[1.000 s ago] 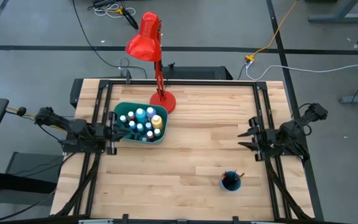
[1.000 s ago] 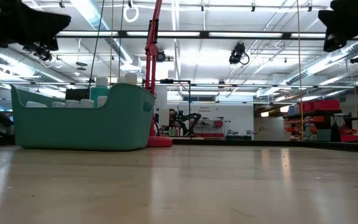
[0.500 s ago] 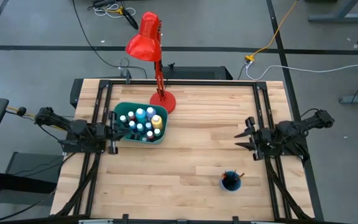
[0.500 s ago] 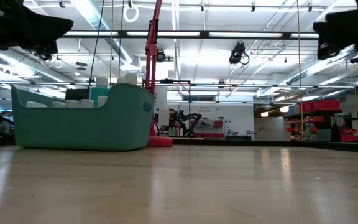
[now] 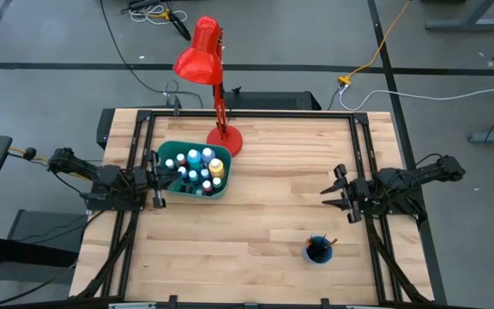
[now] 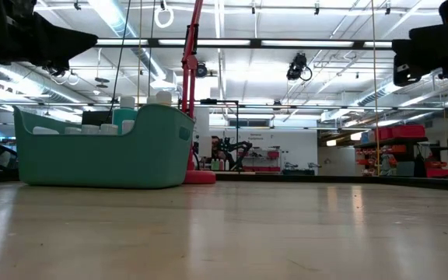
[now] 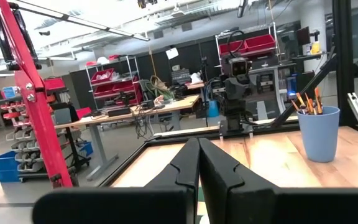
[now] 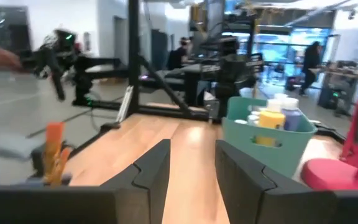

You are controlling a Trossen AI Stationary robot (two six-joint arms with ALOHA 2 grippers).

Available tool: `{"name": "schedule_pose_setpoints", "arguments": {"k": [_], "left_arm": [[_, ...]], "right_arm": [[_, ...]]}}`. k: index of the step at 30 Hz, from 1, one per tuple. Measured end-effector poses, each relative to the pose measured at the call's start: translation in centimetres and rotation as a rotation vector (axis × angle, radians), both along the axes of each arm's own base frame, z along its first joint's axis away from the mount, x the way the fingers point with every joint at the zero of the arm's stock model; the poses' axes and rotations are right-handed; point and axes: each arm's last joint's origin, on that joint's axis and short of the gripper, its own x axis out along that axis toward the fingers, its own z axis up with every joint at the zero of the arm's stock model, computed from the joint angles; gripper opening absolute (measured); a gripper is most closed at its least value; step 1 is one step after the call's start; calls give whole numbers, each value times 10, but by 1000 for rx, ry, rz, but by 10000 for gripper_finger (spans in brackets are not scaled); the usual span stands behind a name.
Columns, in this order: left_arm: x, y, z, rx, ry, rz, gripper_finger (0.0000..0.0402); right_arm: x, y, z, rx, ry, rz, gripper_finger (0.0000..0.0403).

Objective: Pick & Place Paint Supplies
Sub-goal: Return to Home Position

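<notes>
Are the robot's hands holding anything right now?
No. The dark left hand is shut on nothing, and the dark right hand is open and empty.

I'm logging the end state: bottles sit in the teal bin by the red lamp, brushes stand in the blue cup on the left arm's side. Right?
Not quite: the high view shows the blue cup with its brushes on the right arm's side. The rest holds.

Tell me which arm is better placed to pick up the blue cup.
Probably the right arm. The blue cup stands on the right side of the table, near the right claw, which is open. The left claw is shut beside the teal bin across the table.
</notes>
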Motion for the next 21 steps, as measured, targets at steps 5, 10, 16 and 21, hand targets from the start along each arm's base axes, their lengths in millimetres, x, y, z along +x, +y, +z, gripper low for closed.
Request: {"name": "schedule_pose_setpoints", "arguments": {"k": [5, 10, 16, 21], "left_arm": [[0, 0, 0, -1, -1, -1, 18], [0, 0, 0, -1, 0, -1, 18], [0, 0, 0, -2, 0, -1, 18], [0, 0, 0, -2, 0, -1, 18]], "right_arm": [[0, 0, -3, -19, 32, -8, 132], [1, -2, -4, 7, 50, -54, 132], [0, -2, -4, 12, 48, -54, 132], [0, -2, -4, 12, 47, -54, 132]]}}
